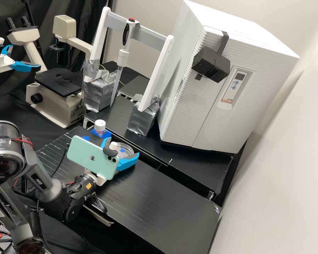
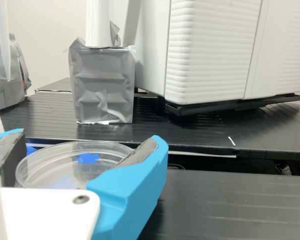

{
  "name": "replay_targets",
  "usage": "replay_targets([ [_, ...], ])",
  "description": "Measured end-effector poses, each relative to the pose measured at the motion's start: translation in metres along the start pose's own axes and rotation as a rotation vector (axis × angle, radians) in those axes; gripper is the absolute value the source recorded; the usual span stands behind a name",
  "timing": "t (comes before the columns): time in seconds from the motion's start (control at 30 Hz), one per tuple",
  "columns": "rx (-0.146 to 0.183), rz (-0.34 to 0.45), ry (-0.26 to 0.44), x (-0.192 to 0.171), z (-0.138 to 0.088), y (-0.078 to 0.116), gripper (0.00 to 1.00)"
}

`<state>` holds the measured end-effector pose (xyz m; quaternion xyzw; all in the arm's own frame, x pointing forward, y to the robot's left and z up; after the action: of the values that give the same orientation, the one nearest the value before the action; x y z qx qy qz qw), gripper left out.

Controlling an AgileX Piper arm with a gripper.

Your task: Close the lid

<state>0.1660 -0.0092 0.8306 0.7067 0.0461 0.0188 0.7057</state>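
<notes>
My gripper point(image 1: 122, 147) stands low over the near bench behind the mint-green phone mounted on the arm, its blue fingers spread wide. A clear, shallow round dish point(image 1: 126, 152) lies between them. The wrist view has the open gripper point(image 2: 90, 138) with one padded finger at either side of the clear dish point(image 2: 72, 148); whether the pads touch its rim I cannot tell. Blue patches show through the clear plastic. Lid and base cannot be told apart, and the fingers cover parts of the dish's sides.
Close beside the gripper is a white-capped bottle point(image 1: 100, 126) in a blue holder. On the raised rear bench point(image 1: 198, 167) are a pipette stand point(image 1: 143, 113) with taped feet and a large white machine point(image 1: 215, 106). A microscope point(image 1: 56, 100) stands at the left.
</notes>
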Motion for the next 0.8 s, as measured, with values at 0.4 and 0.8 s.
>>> replay_targets([
  [0.4, 0.018, -0.019, -0.016, 0.0013, 0.0043, -0.0027, 0.0],
  [0.8, -0.007, -0.002, -0.004, -0.0006, 0.0, 0.0003, 0.0],
])
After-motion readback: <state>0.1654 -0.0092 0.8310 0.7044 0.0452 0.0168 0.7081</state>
